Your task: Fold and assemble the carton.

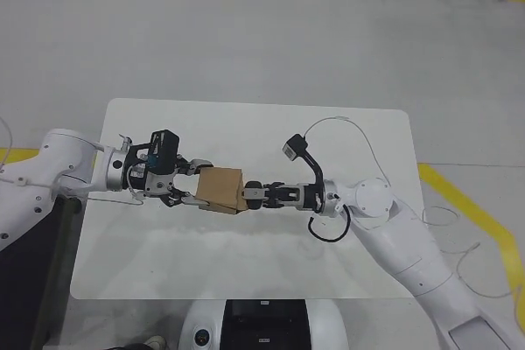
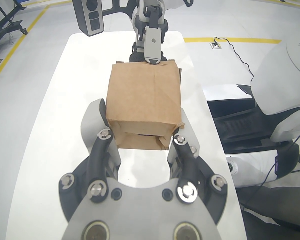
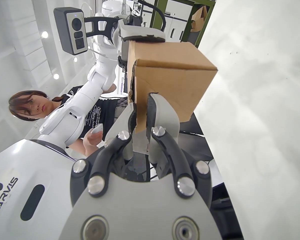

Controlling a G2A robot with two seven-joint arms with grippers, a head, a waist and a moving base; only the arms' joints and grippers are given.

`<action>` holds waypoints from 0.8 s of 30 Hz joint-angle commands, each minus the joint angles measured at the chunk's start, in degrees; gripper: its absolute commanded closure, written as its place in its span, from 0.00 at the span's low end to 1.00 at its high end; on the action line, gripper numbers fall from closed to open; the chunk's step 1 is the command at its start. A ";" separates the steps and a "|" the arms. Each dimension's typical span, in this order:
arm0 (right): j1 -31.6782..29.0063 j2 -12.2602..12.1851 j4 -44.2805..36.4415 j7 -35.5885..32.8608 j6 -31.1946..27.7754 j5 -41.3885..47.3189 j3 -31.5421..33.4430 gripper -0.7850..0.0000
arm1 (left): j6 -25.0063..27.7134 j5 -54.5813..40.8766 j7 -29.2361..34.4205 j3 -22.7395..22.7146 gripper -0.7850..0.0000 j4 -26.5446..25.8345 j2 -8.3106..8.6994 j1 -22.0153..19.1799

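Observation:
A brown cardboard carton (image 1: 220,188) in box shape is held up in the air above the middle of the white table (image 1: 332,254). My left gripper (image 1: 188,182) is at its left end. In the left wrist view its two fingers (image 2: 95,116) clasp the carton (image 2: 143,96) by its opposite side walls, and a loose flap (image 2: 142,142) shows under the near end face. My right gripper (image 1: 249,194) is at the carton's right end and appears at the far end (image 2: 152,61) in the left wrist view. In its own view the right gripper (image 3: 141,116) is shut on the edge of a carton wall (image 3: 170,86).
The table's front edge (image 1: 245,297) lies close to the robot, with bare tabletop on all sides of the carton. A thin cable (image 1: 367,144) loops over the table's right part behind the right arm.

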State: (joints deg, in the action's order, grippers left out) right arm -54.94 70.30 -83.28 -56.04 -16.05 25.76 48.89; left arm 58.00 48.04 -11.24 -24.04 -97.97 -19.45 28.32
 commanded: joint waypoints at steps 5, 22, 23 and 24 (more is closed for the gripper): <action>-0.07 0.54 0.45 1.17 -1.02 1.25 -0.43 0.83 | 0.00 0.11 0.00 -0.83 0.66 0.26 -0.22 0.69; -2.16 1.48 0.07 3.96 -5.55 4.32 0.41 0.53 | 0.00 -0.49 0.28 -3.10 0.67 1.68 -0.97 2.34; -2.28 1.53 -0.14 3.71 -5.61 4.74 0.36 0.53 | 0.00 -0.61 0.27 -3.23 0.67 1.73 -1.01 2.47; -2.37 1.60 -0.25 3.45 -5.66 5.22 0.29 0.53 | 0.00 -0.64 0.37 -3.35 0.67 1.84 -1.04 2.59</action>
State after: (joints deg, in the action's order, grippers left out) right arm -57.23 71.84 -83.41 -52.31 -21.68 30.51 49.26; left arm 58.00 47.45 -10.95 -27.27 -96.22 -20.46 30.79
